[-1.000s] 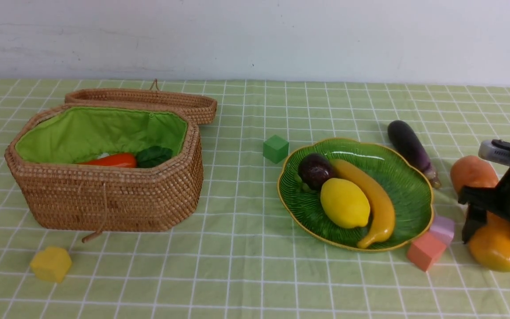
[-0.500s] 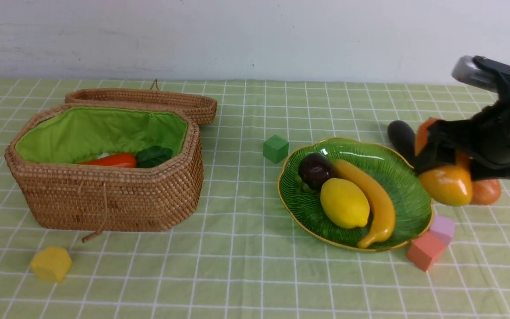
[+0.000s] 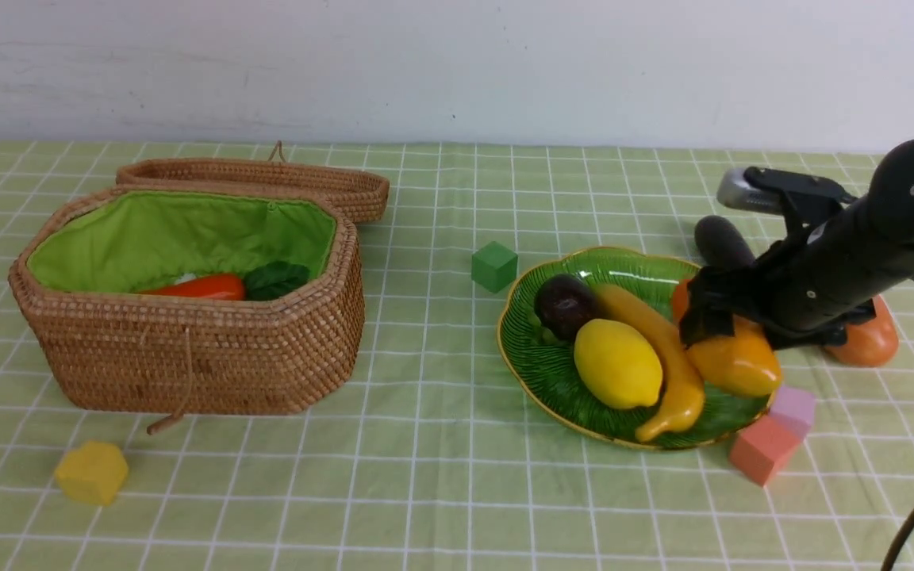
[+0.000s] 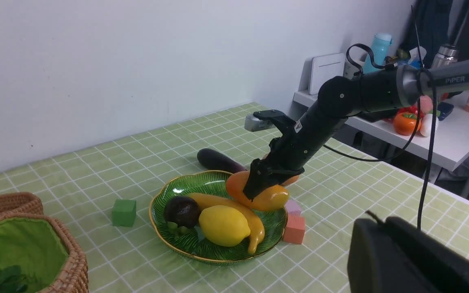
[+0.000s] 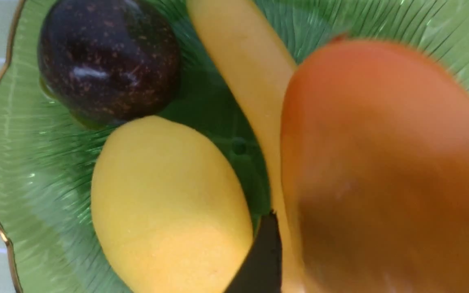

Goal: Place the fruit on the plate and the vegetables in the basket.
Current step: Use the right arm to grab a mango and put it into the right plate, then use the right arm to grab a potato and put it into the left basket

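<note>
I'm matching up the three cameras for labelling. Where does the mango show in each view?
Front view: mango on the right, over the plate's right side, touching the banana.
Left wrist view: mango over the plate's edge next to the pink block.
Right wrist view: mango large and blurred, across the banana from the lemon.
Shared landmark: the lemon.

the right arm (image 3: 846,262) hides much of the eggplant (image 3: 723,242) and potato (image 3: 873,345).
</note>
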Action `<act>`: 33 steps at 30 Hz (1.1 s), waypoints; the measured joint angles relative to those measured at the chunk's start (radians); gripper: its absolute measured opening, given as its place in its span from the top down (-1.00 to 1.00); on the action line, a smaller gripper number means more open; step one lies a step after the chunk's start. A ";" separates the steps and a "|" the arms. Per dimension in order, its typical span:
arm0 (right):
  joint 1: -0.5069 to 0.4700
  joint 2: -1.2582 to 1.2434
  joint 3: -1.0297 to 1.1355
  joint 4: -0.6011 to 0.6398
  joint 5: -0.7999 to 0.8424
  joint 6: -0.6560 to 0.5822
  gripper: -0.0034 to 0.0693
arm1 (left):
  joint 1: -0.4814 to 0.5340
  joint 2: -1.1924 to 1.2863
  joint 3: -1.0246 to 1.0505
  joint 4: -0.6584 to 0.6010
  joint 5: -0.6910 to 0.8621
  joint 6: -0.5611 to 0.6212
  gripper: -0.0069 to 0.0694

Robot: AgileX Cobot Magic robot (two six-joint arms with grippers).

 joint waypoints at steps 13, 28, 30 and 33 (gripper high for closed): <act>-0.062 -0.216 0.000 -0.110 0.089 0.074 -0.58 | 0.000 0.000 0.000 -0.005 0.000 0.000 0.77; -0.261 -0.009 -0.098 -0.250 -0.014 0.212 -0.73 | 0.000 0.000 0.000 -0.054 0.086 0.000 0.77; -0.261 0.030 -0.128 -0.249 -0.014 0.210 -0.82 | 0.000 0.000 0.000 -0.057 0.089 0.000 0.77; -0.261 0.100 -0.173 -0.249 0.003 0.202 -0.86 | 0.000 0.000 0.000 -0.057 0.092 0.000 0.76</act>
